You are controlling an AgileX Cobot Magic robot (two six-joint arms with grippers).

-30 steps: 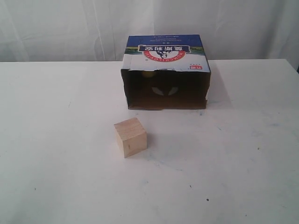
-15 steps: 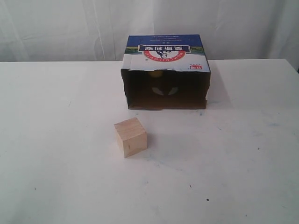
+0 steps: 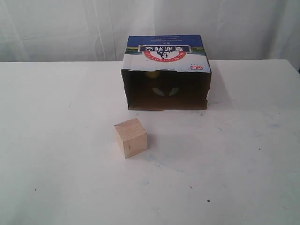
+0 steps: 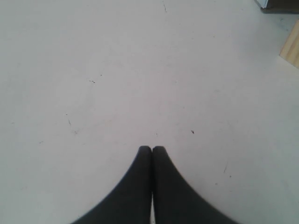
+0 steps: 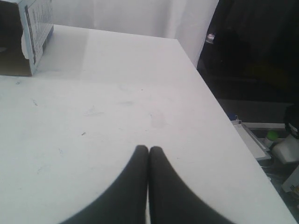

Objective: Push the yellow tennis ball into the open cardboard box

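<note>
The yellow tennis ball [image 3: 151,74] shows dimly, deep inside the open cardboard box [image 3: 167,56]. The left gripper [image 4: 152,149] and right gripper [image 5: 148,149] hover well apart from the box, jaws together. Further pushing looks unnecessary.

Left gripper [image 4: 152,148] matte black, tapering to rounded tips; right gripper [image 5: 148,148] alike.

Blue and white printed cardboard box [image 3: 165,56]; smooth pale wooden cube [image 3: 131,137]; matt white table [image 3: 56,154]

yellow tennis ball [image 3: 151,74] | mostly hidden inside open cardboard box [image 3: 165,54]
</note>
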